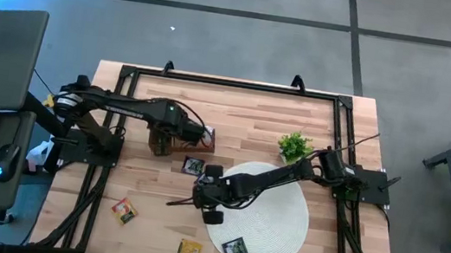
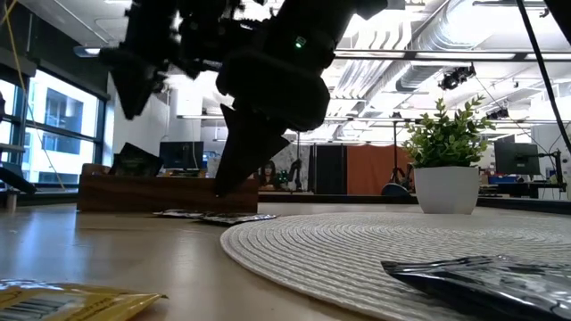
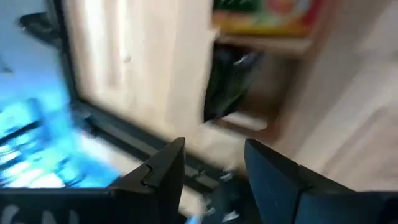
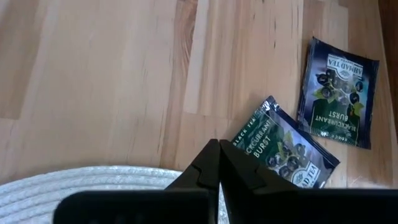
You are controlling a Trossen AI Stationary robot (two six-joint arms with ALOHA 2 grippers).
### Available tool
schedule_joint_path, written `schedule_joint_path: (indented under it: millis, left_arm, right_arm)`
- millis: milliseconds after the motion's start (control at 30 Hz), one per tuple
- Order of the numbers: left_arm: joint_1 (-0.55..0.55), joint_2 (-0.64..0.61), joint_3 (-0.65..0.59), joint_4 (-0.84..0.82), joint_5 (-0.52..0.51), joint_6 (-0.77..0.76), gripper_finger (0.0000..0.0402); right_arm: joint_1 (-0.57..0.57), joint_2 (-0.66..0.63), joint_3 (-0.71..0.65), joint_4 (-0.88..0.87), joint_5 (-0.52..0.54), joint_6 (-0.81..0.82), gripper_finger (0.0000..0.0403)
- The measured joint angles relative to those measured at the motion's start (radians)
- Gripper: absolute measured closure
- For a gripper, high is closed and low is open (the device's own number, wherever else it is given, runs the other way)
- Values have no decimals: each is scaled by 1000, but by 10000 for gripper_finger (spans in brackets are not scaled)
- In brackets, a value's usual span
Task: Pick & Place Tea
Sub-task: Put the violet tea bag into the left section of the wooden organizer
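Nearest the low camera, a black tea packet (image 2: 486,275) lies on the round white mat (image 1: 282,230), with a yellow packet (image 2: 67,299) on the table (image 1: 252,121) beside it. Two more black packets (image 4: 336,93) lie side by side just off the mat's edge. Right pincer (image 4: 219,163) hovers there, fingers pressed together, holding nothing. Left pincer (image 3: 214,165) is over the brown tray (image 1: 173,140), fingers parted, empty. A red-green packet (image 1: 124,210) lies apart. A potted plant (image 1: 294,144) stands near the mat.
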Motion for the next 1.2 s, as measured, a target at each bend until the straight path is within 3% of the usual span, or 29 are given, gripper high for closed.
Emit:
schedule_joint_path:
  millis: [67, 200, 333, 433, 567, 633, 700, 867, 1033, 1200]
  left_arm:
    - [-6, -53, 13, 5, 83, -12, 244]
    - [-36, -167, 2, 45, 116, -32, 260]
    - [-91, -343, -87, 226, 154, -80, 277]
    - [-145, -460, -218, 470, 214, -183, 287]
    - [-220, -565, -433, 766, 239, -387, 291]
    - [-240, -579, -526, 945, 261, -466, 292]
    - [-257, -576, -614, 1001, 292, -536, 292]
    - [-270, -474, -759, 1195, 233, -710, 292]
    - [-268, -358, -790, 1268, 157, -804, 292]
    - [-268, -287, -789, 1362, 147, -810, 292]
  right_arm:
    - [4, -10, 0, -39, 19, 6, 401]
    - [26, -65, 0, -139, 147, 59, 401]
    - [49, -111, -7, -234, 227, 69, 401]
    - [49, -143, -89, -132, 155, 41, 401]
    - [16, -163, -252, 158, -9, -11, 402]
    - [-9, -165, -311, 337, -10, -15, 402]
    - [-38, -169, -352, 470, -5, -18, 402]
    - [-110, -169, -430, 634, 35, -2, 402]
    - [-166, -141, -450, 678, 23, 19, 402]
    - [-183, -103, -446, 706, -12, 35, 403]
